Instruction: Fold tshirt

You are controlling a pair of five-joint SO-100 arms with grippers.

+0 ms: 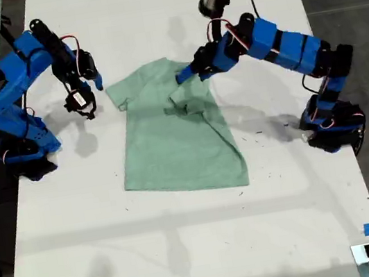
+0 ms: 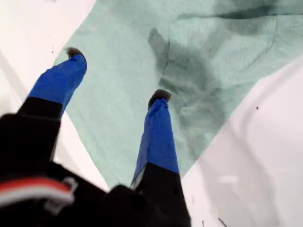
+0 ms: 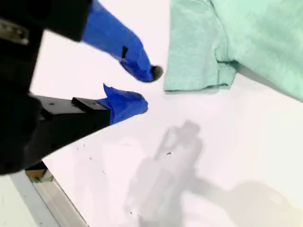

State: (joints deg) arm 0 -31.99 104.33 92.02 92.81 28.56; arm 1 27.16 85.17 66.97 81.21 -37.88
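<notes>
The tshirt lies mostly flat on the white tabletop between the two arms, one sleeve already folded in; it looks light, limp and likely to bunch. My first gripper hovers over it, jaws apart and empty. My second gripper, jaws slightly apart, hangs beside the free sleeve, whose hem edge looks like the best pinch point.

Blue arms, black joints, red wiring, blue-taped pincer tips
</notes>
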